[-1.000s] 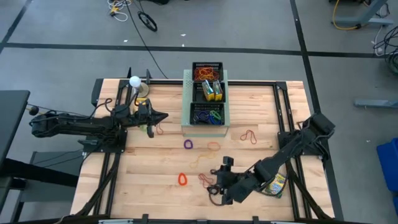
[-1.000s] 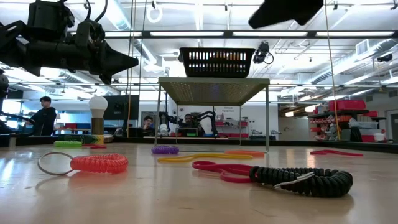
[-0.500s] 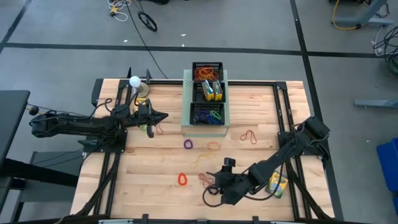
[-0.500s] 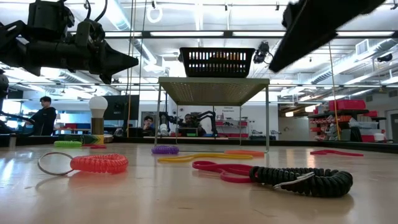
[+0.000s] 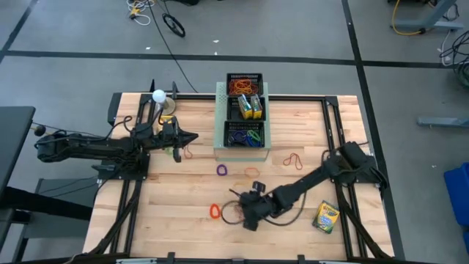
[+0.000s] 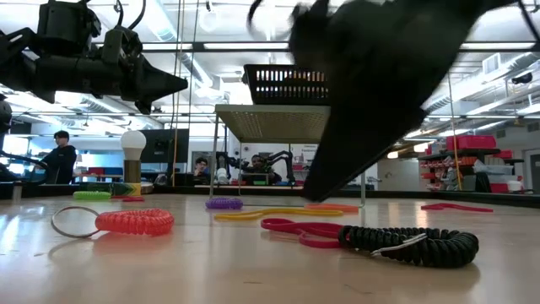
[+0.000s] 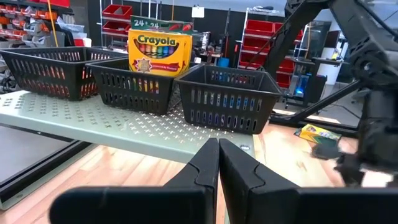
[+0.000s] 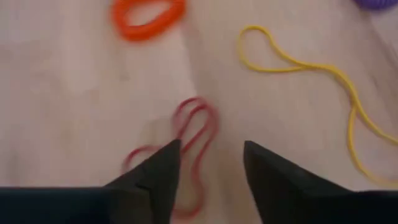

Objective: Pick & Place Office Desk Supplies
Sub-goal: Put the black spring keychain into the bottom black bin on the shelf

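The right gripper (image 8: 208, 158) is hanging low over the surface (image 5: 183, 198) with its jaws parted and holding nothing, straddling a red rubber band (image 8: 186, 143) lying flat near the front edge. The left gripper (image 5: 192, 137) is waiting beside the pale-green shelf (image 5: 220, 150), jaws closed and empty. Risk: the thin band is lying flush, so the jaws may be closing above it or nudging it aside

Pale-green perforated shelf (image 5: 220, 117); white light bulb.
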Robot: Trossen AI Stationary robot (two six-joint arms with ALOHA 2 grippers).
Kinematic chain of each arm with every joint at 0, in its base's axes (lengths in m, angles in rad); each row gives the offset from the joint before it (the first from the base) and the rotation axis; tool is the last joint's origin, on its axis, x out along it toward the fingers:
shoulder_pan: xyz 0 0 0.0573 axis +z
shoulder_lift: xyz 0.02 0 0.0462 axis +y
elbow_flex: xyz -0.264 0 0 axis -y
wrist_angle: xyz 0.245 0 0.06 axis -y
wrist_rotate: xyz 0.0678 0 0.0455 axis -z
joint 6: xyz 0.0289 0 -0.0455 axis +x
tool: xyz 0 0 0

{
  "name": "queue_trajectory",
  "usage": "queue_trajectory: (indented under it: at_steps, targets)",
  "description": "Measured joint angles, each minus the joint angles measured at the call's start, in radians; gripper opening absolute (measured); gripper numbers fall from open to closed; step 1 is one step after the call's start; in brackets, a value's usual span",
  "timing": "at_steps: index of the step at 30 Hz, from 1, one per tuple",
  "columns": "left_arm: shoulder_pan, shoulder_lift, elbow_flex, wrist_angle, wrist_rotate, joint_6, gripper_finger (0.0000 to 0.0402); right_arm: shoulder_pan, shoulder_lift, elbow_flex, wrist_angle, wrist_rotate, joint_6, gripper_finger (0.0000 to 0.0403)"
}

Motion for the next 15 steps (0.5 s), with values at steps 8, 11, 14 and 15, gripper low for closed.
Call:
queue_trajectory:
  at_steps: [8,11,14,15]
  targets:
    - [0.000,0.000,0.000,0.000,0.000,0.000,0.0020,-0.070,0.025,0.069,-0.041,0.047,-0.042,0.0102]
    - [0.000,0.000,0.000,0.000,0.000,0.000,0.0020,-0.108,0.026,0.081,-0.077,0.060,-0.038,0.0102]
    - [0.000,0.000,0.000,0.000,0.000,0.000,0.0020,-0.147,0.025,0.082,-0.080,0.062,-0.046,0.0103]
    - [0.000,0.000,0.000,0.001,0.000,0.000,0.0020,-0.159,0.025,0.082,-0.078,0.064,-0.050,0.0103]
